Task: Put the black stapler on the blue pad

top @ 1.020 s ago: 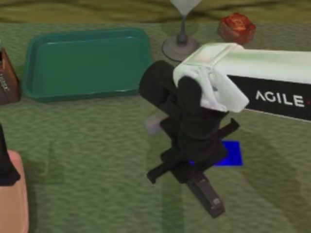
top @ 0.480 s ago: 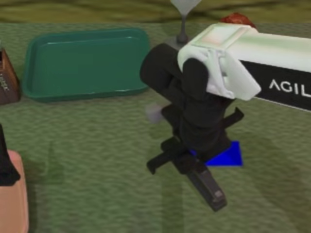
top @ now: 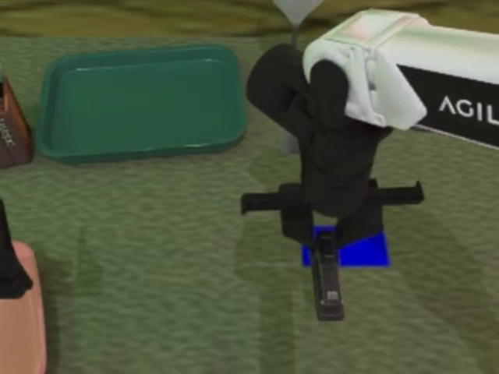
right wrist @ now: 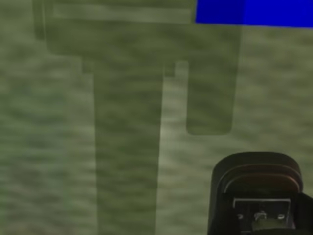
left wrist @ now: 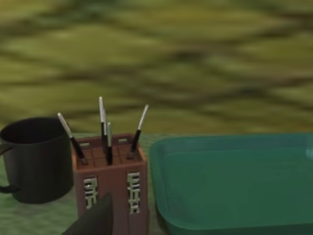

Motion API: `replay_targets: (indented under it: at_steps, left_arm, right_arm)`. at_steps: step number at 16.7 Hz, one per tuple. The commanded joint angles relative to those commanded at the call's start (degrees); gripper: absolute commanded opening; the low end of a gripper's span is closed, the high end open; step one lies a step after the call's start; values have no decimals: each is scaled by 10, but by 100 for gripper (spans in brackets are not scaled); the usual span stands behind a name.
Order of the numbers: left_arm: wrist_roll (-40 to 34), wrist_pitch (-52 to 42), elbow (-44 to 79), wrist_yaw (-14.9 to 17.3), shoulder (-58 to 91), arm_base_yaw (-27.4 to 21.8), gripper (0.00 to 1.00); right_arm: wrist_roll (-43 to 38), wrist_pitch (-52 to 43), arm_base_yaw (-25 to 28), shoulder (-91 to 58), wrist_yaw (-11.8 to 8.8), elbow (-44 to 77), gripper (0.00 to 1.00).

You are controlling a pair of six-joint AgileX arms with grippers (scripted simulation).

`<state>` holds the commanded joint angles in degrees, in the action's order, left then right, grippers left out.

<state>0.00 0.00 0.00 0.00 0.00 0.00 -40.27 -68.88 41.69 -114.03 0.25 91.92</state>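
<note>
Since a second ago, our right claw (top: 326,248) has swung the black stapler (top: 327,279) from a slant to lengthwise, one end now over the blue pad (top: 366,251).
We grip it closed at that end; rigid, light and smooth (apt to pivot), it is better held mid-body. Left arm stays parked by the worktop (top: 156,257) edge, one fingertip showing in its wrist view.

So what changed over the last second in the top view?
The right gripper carried the stapler toward the table's far side and turned it from slanted to straight; one end now overlaps the blue pad, the rest sticks out past its near edge. The right arm now hides the glass's base and the red object. The green tray and the left arm at the left edge stayed put.
</note>
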Motion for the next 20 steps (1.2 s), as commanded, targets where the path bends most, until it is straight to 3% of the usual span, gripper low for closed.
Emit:
replay_targets:
  at_steps: [11, 15, 20]
  left_arm:
    - [0, 0, 0, 0, 0, 0, 100]
    - [0, 0, 0, 0, 0, 0, 100]
    - [0, 0, 0, 0, 0, 0, 100]
  right_arm:
    - [-616, -35, -128, -9, 4, 25, 0]
    - [-727, -32, -160, 4, 3, 27, 0]
    - [-747, -30, -166, 8, 2, 28, 0]
